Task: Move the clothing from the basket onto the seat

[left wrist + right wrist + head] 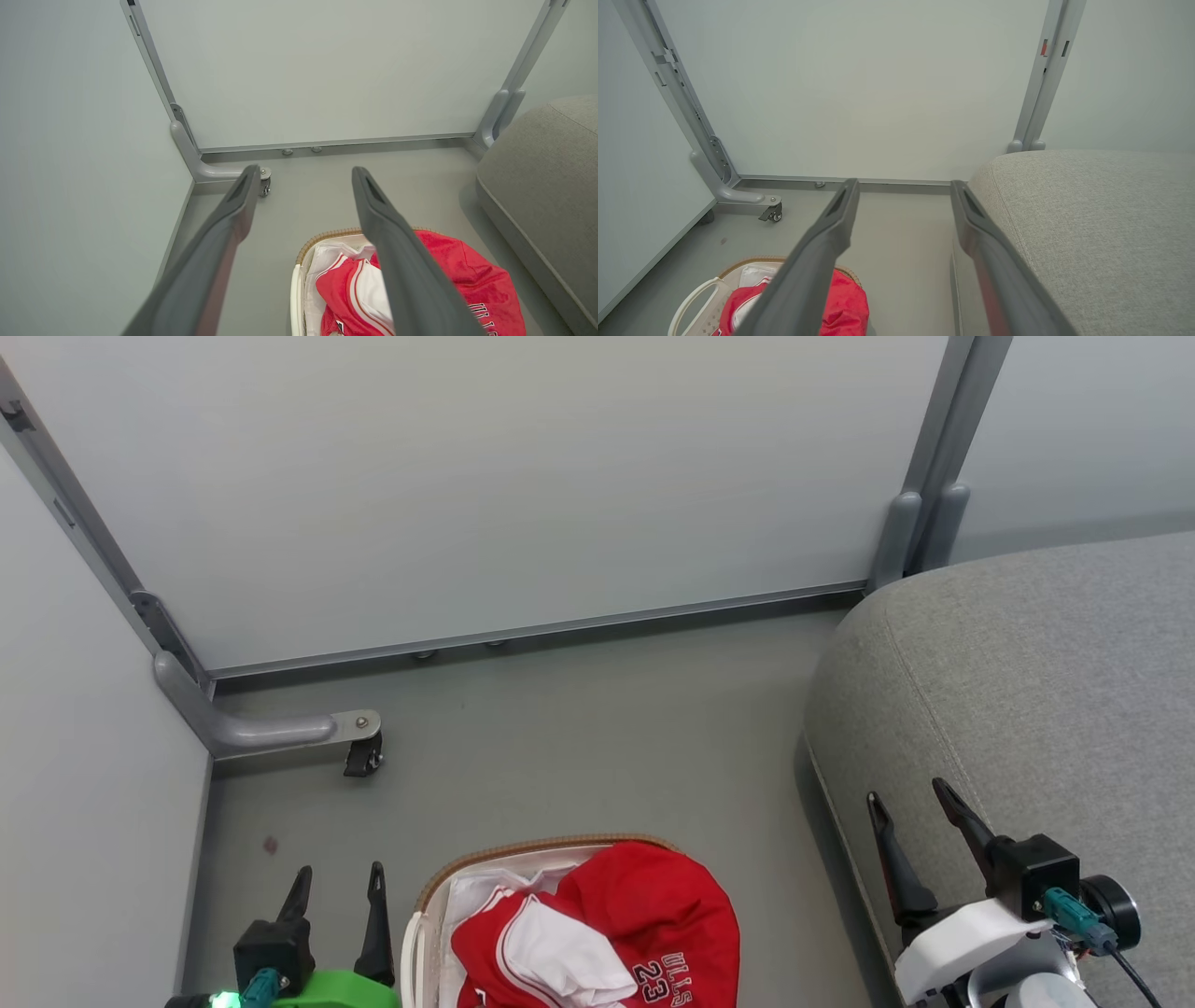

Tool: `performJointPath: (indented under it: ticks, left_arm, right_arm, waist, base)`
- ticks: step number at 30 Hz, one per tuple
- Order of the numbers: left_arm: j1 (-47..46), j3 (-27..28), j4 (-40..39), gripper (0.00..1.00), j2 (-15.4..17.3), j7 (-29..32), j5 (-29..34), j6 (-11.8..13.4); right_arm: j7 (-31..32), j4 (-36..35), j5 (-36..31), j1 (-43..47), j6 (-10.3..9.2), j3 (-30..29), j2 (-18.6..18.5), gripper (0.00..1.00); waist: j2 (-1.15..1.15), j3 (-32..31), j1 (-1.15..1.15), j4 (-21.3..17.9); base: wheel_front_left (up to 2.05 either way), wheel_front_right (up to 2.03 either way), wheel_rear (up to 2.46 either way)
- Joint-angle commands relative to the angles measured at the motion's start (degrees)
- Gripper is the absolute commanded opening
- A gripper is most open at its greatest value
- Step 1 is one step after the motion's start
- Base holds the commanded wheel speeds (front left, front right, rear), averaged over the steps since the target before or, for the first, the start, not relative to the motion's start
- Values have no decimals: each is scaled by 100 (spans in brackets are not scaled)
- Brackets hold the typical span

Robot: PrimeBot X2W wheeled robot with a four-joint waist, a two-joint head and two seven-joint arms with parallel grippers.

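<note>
Grey floor point(579, 737): shiny red clothing point(644, 905) heaped in oval white brown-rimmed basket point(523, 847).
My left gripper point(339, 868) sits just left of basket, nearer; right gripper point(904, 790) right of basket by grey fabric seat point(1027, 691); both wide, empty.

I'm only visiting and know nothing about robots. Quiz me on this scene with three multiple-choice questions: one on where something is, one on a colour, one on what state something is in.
1. Seen from the robot, the seat stands on which side of the basket? A left; B right; C behind it.
2. The clothing is mostly: A blue; B red; C green.
3. The left pincer is: A open and empty; B shut on clothing; C shut on the basket.

Answers:
1 B: in the head view the seat lies at the right and the basket at bottom middle.
2 B: it is shiny red with white panels.
3 A: its fingers stand wide apart, holding nothing.
</note>
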Motion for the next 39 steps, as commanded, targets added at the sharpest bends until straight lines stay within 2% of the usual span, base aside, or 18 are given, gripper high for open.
performJointPath:
  ticks: [1,7,13,27,39]
  left_arm:
    - [50,7,16,100,5,-62,102,-37]
    - [-42,-49,62,100,5,-105,250,-50]
    - [-267,-129,169,100,6,-100,86,-94]
    - [-1720,-320,761,100,9,-94,-70,-326]
    - [-2995,-604,1991,100,117,-93,10,-384]
  right_arm:
    - [-55,-5,-132,54,2,20,-31,100]
    - [-105,-58,-335,-42,1,53,-56,100]
    - [-104,-172,-333,-201,1,57,-28,100]
    - [-103,-783,-277,-1325,1,89,138,100]
    - [-103,-1284,-240,-2121,1,410,218,100]
  waist:
    - [0,9,0,-12]
    - [0,138,0,-71]
    - [0,434,0,-175]
    - [0,2144,0,-563]
    - [0,3446,0,-1039]
  base:
    - [0,0,0]
    - [0,0,0]
    - [0,0,0]
    - [0,0,0]
    - [0,0,0]
